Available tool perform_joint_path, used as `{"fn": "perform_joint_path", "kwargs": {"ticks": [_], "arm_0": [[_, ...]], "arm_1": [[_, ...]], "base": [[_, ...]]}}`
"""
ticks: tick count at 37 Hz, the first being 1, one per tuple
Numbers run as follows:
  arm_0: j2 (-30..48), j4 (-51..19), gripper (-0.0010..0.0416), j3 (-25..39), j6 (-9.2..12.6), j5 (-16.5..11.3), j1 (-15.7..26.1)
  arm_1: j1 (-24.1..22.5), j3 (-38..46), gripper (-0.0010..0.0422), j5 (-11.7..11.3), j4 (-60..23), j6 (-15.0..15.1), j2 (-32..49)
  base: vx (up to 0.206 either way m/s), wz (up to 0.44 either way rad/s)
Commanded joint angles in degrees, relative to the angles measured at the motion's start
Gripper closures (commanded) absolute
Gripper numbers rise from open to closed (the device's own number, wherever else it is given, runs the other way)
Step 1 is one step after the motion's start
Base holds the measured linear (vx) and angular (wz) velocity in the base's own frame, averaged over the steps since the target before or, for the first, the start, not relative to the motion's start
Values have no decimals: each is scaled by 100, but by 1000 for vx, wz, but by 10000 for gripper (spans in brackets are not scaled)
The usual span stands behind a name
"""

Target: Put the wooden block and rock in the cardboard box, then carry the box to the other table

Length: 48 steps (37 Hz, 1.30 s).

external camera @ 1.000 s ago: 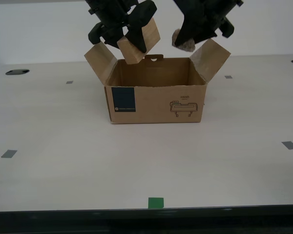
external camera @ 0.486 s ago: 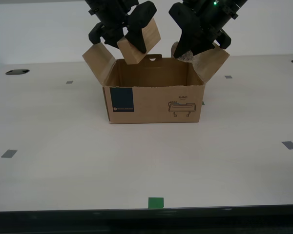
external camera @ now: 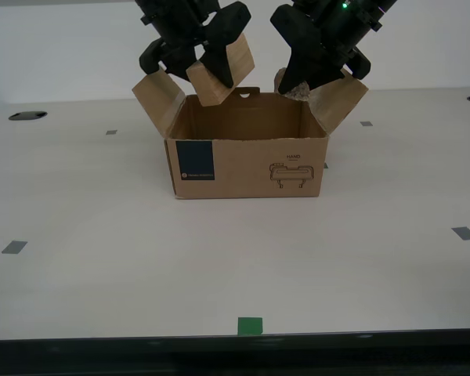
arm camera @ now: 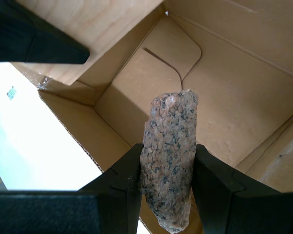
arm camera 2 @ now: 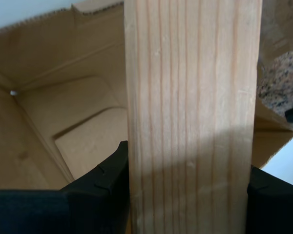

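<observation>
My first gripper (arm camera: 167,175) is clamped on the rock (arm camera: 169,158), a speckled stone held upright between the jaws, just above the open cardboard box (external camera: 247,157) at the box's flap on the exterior view's right. My second gripper (arm camera 2: 188,180) grips the wooden block (arm camera 2: 191,117), tilted above the box's opposite flap. Both items hang over the box opening, not yet inside. The box sits on a pale table (external camera: 102,258) with a green tape square (external camera: 250,326) in front of it.
</observation>
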Motion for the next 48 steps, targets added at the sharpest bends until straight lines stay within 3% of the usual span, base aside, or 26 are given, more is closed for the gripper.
{"fn": "perform_joint_path", "kwargs": {"ticks": [1,8,32,41,48], "arm_0": [[-7,-4,401,7,7,-33,11],[-7,-4,352,9,4,-28,39],[-157,-15,90,7,50,-31,66],[-278,-13,66,9,50,-31,70],[-289,-39,77,9,52,-31,70]], "arm_1": [[-7,9,393,26,-144,-9,-7],[-7,9,336,26,-162,-9,-7],[-7,9,166,26,-179,-249,-7],[-9,9,134,26,-192,-271,-7],[-7,9,133,28,-219,-273,-7]], "base": [[0,0],[0,0],[0,0],[0,0],[0,0]]}}
